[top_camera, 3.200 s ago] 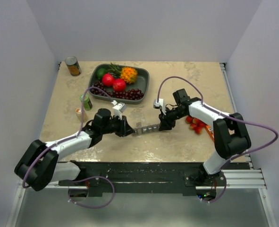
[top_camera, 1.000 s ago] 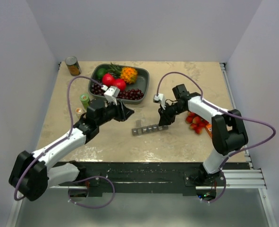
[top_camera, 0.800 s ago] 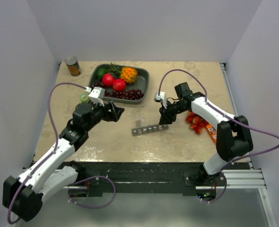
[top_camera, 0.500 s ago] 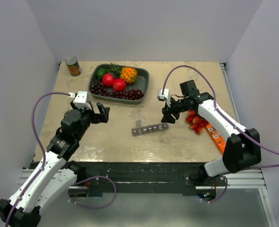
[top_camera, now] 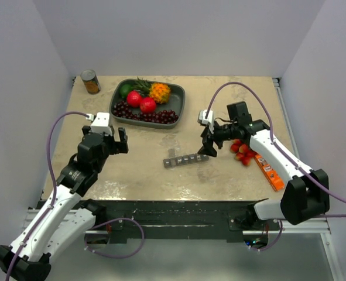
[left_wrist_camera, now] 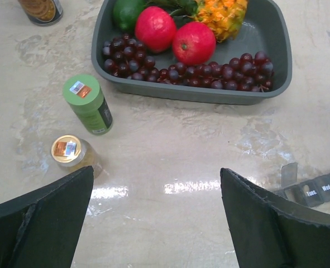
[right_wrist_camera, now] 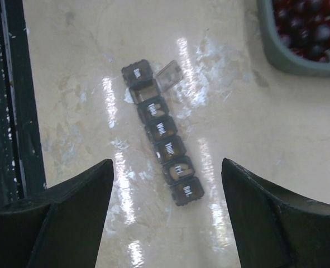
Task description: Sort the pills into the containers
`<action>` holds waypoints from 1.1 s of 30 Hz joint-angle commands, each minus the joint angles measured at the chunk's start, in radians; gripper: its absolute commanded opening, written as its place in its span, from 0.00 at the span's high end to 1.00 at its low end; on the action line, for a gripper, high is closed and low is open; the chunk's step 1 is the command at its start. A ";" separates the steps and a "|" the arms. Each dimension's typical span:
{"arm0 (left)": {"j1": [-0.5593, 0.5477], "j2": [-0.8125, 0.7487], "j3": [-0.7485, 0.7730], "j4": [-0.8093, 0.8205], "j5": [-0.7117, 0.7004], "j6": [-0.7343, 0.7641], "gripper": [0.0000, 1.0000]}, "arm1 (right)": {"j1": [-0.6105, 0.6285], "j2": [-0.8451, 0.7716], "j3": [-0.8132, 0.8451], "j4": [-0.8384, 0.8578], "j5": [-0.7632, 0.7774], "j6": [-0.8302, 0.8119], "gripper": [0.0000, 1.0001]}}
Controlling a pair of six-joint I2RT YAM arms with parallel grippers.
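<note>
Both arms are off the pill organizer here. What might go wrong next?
1. Only one lid of the containers stands open; whatever is dropped on the shut compartments would roll onto the table.
2. The green bottle and the gold-capped jar stand close together ahead of the open left gripper; reaching for one may tip the other.
3. The containers lie loose below the open right gripper; pressing a lid may slide them.

Overhead view and both downward-facing wrist views share the containers (top_camera: pixel 186 159).
</note>
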 commanded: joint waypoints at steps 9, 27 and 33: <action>0.129 0.052 0.051 0.021 0.069 0.035 0.00 | -0.016 0.002 -0.103 0.063 -0.095 -0.004 0.18; 0.432 0.276 0.140 0.004 0.296 0.027 0.01 | -0.031 0.026 -0.084 0.009 -0.098 -0.056 0.18; 0.432 0.372 0.144 0.006 0.182 0.047 0.05 | -0.033 0.031 -0.081 -0.002 -0.101 -0.063 0.18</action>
